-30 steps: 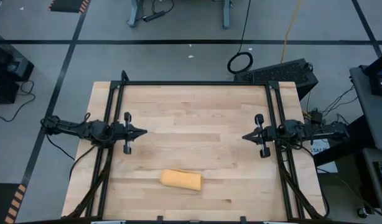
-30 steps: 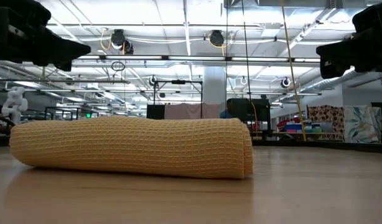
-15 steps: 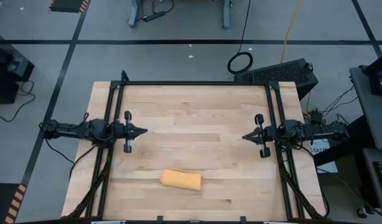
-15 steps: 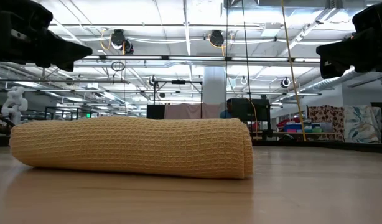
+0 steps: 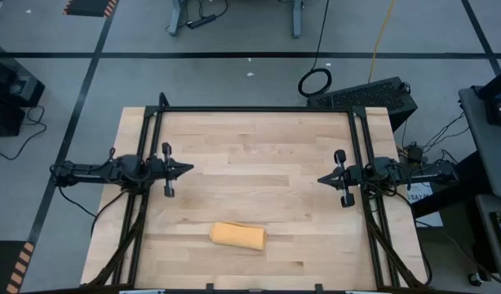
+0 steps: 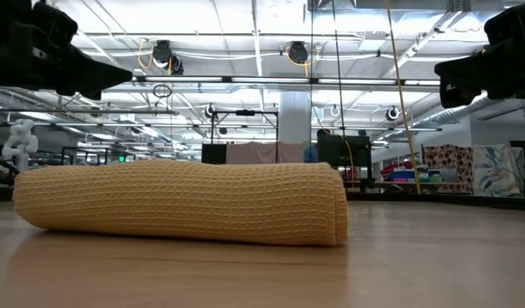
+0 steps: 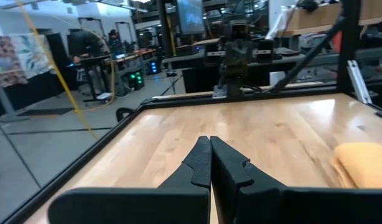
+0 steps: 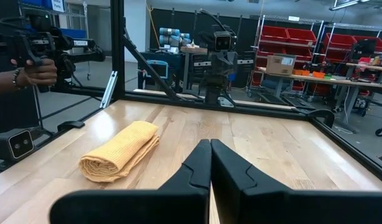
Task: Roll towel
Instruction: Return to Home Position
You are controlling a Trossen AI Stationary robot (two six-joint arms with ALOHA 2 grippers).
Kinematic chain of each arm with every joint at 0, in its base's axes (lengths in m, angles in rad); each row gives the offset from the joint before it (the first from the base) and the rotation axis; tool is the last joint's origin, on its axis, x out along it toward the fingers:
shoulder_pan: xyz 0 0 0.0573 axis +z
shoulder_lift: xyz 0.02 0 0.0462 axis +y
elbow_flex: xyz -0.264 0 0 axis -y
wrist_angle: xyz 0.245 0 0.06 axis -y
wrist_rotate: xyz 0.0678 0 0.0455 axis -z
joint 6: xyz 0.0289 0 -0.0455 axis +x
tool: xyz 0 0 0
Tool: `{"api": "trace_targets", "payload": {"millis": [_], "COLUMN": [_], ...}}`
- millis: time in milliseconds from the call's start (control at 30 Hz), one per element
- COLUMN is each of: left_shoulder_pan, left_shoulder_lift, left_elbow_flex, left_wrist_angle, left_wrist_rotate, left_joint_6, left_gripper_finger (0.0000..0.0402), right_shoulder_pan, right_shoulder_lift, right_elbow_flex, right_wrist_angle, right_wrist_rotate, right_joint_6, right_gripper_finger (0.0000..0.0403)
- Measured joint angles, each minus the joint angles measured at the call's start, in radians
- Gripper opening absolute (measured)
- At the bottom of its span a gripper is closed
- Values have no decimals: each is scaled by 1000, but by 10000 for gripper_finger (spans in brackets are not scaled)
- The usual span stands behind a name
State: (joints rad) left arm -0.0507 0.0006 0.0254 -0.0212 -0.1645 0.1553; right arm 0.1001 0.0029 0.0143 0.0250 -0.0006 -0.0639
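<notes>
high view: the mustard-yellow soft cloth towel [image 5: 238, 236] lies rolled into a short cylinder on the pale wooden tabletop [image 5: 259, 139]. it sits near the edge at the picture's bottom, well apart from both arms. the left gripper [image 5: 188, 170] and right gripper [image 5: 321, 178] hang at opposite sides, tips facing inward.

low view: the roll [image 6: 181, 201] rests flat on the wood.

left wrist view: the fingers [image 7: 200, 162] are pressed together, empty.

right wrist view: likewise clenched on nothing.

i judge the cloth light, limp and prone to unrolling; take hold across the roll's middle.

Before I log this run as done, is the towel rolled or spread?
Rolled: the towel lies as a compact cylinder, spiral visible at one end.
</notes>
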Motion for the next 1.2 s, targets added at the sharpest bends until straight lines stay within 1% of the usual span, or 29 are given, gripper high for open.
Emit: {"api": "trace_targets", "payload": {"millis": [267,367,600,1200], "left_shoulder_pan": [45,51,51,51], "left_shoulder_lift": [0,0,0,0], "left_elbow_flex": [0,0,0,-1], "left_wrist_angle": [0,1,7,11], "left_wrist_rotate": [0,0,0,0], "left_joint_6": [-18,-18,-18,-17], "left_gripper_finger": [0,6,27,30], "right_shoulder_pan": [0,0,0,0], "right_shoulder_lift": [0,0,0,0], "right_elbow_flex": [0,0,0,0], "right_wrist_angle": [0,0,0,0], "right_wrist_rotate": [0,0,0,0], "right_joint_6": [0,0,0,0], "right_gripper_finger": [0,0,0,0]}}
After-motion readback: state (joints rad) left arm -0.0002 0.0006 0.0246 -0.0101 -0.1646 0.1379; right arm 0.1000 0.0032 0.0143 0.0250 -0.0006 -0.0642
